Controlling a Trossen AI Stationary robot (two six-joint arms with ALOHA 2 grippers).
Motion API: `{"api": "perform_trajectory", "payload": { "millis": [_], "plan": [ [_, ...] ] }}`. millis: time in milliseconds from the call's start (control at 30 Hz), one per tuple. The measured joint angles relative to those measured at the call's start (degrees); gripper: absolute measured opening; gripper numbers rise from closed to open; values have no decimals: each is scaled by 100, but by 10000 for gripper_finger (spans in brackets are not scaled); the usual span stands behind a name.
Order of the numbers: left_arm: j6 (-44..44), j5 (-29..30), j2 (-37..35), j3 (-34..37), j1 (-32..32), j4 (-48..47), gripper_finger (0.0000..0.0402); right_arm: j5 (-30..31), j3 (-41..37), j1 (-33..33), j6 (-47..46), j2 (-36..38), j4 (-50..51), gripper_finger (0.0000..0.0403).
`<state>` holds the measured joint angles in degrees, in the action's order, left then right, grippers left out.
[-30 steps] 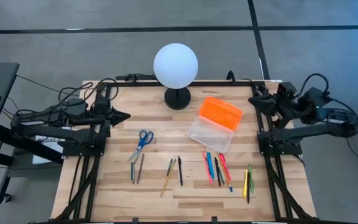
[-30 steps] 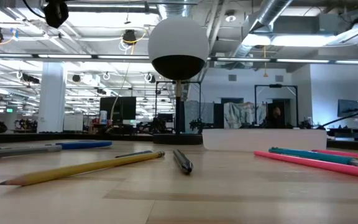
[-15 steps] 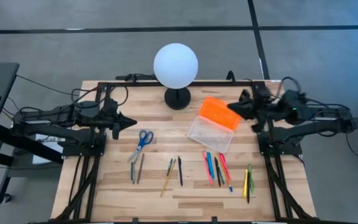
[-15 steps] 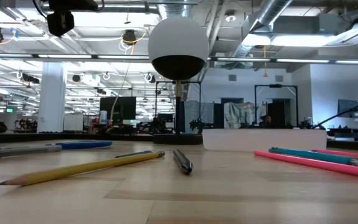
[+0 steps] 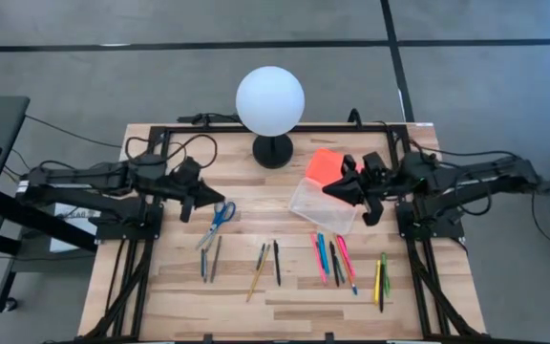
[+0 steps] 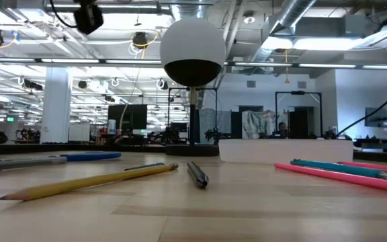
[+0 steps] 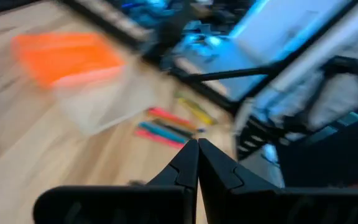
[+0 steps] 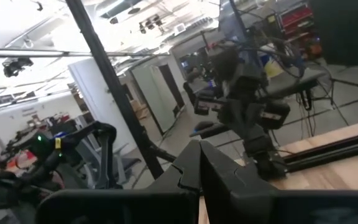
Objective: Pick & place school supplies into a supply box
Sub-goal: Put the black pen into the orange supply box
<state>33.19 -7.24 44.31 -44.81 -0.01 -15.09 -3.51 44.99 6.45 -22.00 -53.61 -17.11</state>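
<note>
Both arms have swung inward since the earlier frame: my left gripper (image 5: pixel 216 200), shut and empty, sits just left of the scissors (image 5: pixel 218 218), which slant down-left, nearer than my shut, empty right gripper (image 5: pixel 330 188) over the supply box (image 5: pixel 325 196).

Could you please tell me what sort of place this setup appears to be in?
Probably a robotics lab or workshop: a wooden table stands on a concrete floor, exposed ceiling ducts run overhead, and rows of workstations with monitors fill the room behind.

Two matte-black jointed arms trail looping black cables; each end effector (image 7: pixel 197 163) tapers to a point.
</note>
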Motion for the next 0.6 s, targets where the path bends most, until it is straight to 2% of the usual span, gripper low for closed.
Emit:
{"api": "perform_trajectory", "payload": {
  "millis": [100, 267, 400, 500, 600],
  "plan": [
    [-137, -267, 113, -1, -4, 491, 0, 7, 53, 62, 9, -100, -17, 0],
    [-898, -358, 188, -1, 0, 581, 0, 18, 343, 193, 263, -294, -13, 0],
    [-1514, 471, 278, 1, 0, 516, 0, 17, 673, 345, 559, -479, 126, 0],
    [-892, 636, 258, -6, 0, 555, 0, 104, 1044, 435, 746, -603, 862, 0],
    [-1032, 80, 264, -7, 0, 123, 0, 348, 1466, 492, 752, -774, 1963, 0]
  ]
}}
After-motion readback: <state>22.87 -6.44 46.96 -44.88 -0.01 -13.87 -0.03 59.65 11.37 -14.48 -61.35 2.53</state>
